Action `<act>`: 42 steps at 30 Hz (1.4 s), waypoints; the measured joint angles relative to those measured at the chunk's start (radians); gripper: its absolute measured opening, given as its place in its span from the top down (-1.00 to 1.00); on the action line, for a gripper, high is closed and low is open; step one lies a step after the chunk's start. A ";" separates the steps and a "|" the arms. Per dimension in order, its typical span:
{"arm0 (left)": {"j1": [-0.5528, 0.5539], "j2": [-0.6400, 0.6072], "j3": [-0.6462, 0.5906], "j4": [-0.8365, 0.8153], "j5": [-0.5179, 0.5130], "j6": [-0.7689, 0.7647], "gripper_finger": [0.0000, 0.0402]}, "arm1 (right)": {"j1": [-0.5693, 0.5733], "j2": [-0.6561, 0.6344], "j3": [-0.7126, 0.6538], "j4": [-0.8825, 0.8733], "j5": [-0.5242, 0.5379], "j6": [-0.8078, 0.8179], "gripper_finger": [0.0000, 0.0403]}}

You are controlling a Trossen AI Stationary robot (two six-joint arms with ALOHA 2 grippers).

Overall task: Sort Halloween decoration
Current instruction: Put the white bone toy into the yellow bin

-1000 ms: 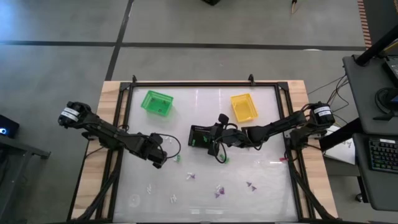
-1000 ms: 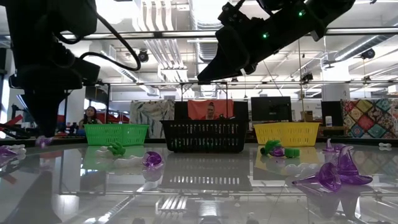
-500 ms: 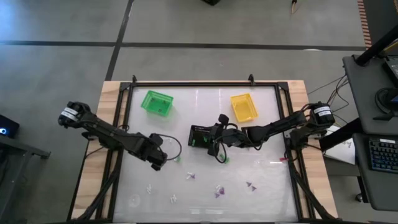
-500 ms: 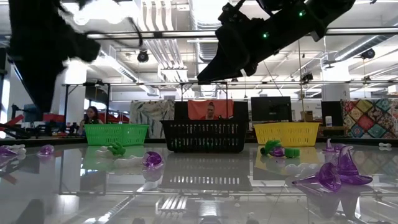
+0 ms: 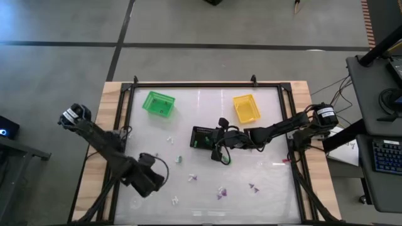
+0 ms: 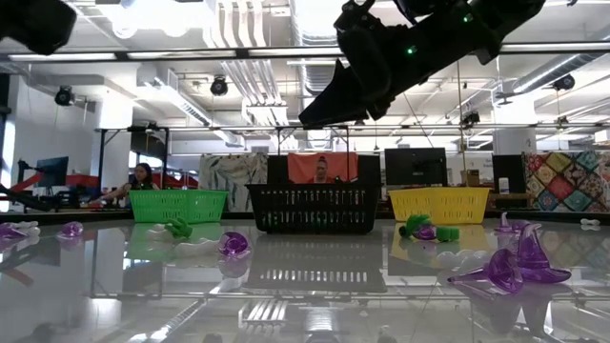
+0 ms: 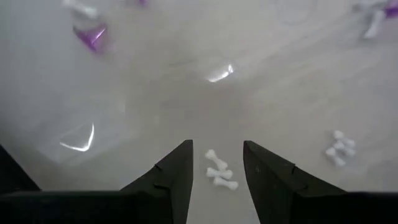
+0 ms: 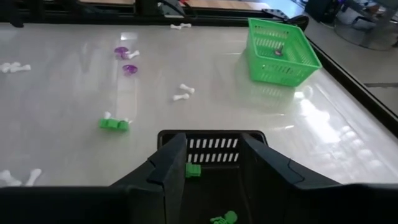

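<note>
The Halloween decoration is tiny trinkets scattered on the glossy table: a green one (image 5: 179,160), purple ones (image 5: 193,177) (image 5: 220,193) and white bones (image 5: 174,199). My left gripper (image 5: 149,182) hovers open near the table's near-left part, above a cluster of white bones (image 7: 221,174) that shows between its fingers (image 7: 217,146) without touching them. My right gripper (image 5: 217,149) hangs open over the black basket (image 5: 201,137). In its wrist view (image 8: 213,140), a green piece (image 8: 193,169) lies in the basket (image 8: 208,152).
A green basket (image 5: 158,103) stands at the far left and a yellow basket (image 5: 246,108) at the far right. More trinkets lie nearby: a green one (image 8: 114,124), purple ones (image 8: 130,69) and bones (image 8: 183,93). A black frame rims the table (image 5: 133,85).
My left gripper has risen off the table and swung toward the near edge, somewhat leftward. The small purple trinket that was at its tip in the low view stays lying on the table.
</note>
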 joint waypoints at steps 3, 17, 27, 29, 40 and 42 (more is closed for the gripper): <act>-0.021 0.042 0.000 0.011 0.005 -0.055 0.39 | 0.000 0.000 0.000 0.000 0.000 -0.013 0.30; -0.031 0.221 0.055 0.042 0.081 -0.086 0.39 | 0.000 0.000 0.058 -0.001 0.000 -0.116 0.30; -0.051 0.280 0.056 0.058 0.118 -0.117 0.39 | 0.000 0.000 0.080 -0.013 0.000 -0.134 0.34; -0.051 0.287 0.056 0.057 0.118 -0.118 0.39 | 0.000 0.000 0.082 -0.013 0.000 -0.134 0.34; -0.051 0.320 0.056 0.081 0.118 -0.107 0.44 | 0.000 0.000 0.082 -0.016 0.000 -0.132 0.32; -0.051 0.320 0.055 0.082 0.117 -0.107 0.50 | 0.000 0.000 0.082 -0.016 0.000 -0.131 0.31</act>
